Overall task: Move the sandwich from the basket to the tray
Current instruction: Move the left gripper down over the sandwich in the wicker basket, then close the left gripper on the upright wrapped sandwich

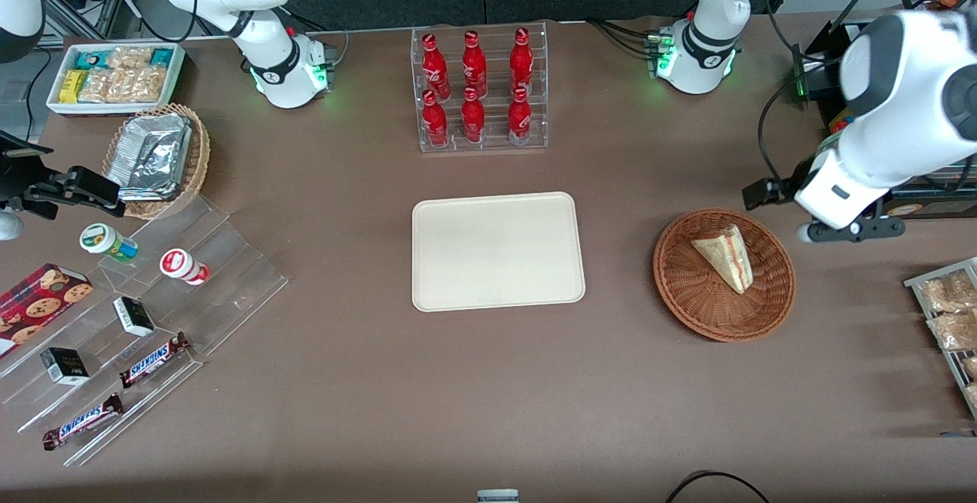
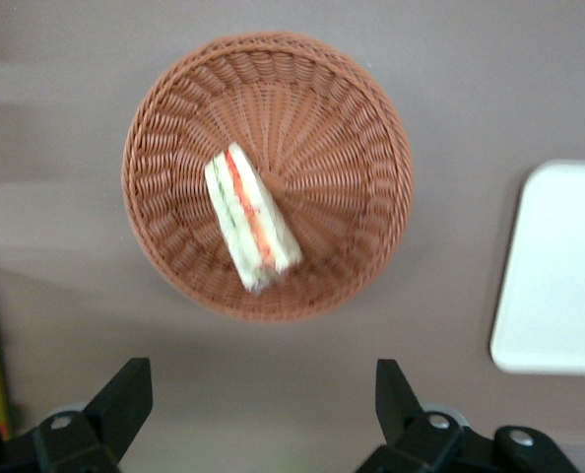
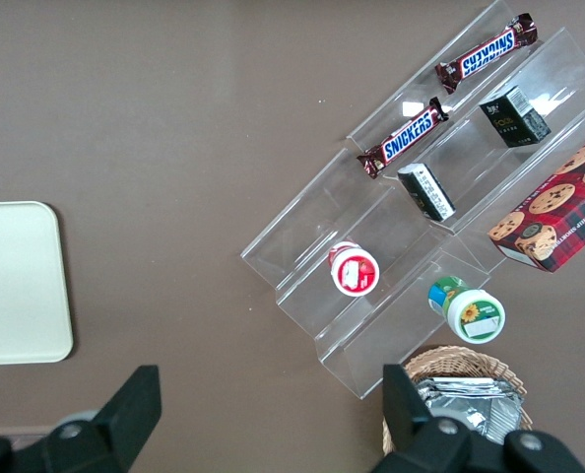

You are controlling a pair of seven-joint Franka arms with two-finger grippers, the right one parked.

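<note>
The sandwich (image 1: 725,257), a pale wedge with a red-orange stripe, lies in the reddish-brown wicker basket (image 1: 687,289) toward the working arm's end of the table. The cream tray (image 1: 498,251) sits bare at mid-table beside the basket. My left gripper (image 1: 820,224) hovers high above the table, just off the basket's rim and slightly farther from the front camera. In the left wrist view the sandwich (image 2: 250,219) rests off-centre in the basket (image 2: 352,128), with a corner of the tray (image 2: 558,266) beside it. The gripper (image 2: 258,394) is open, its fingers wide apart over bare table.
A clear rack of red bottles (image 1: 479,91) stands farther back than the tray. Toward the parked arm's end are a tan basket of foil trays (image 1: 156,156), a white snack bin (image 1: 114,75) and a stepped acrylic display (image 1: 153,320). A snack rack (image 1: 950,320) lies near the working arm.
</note>
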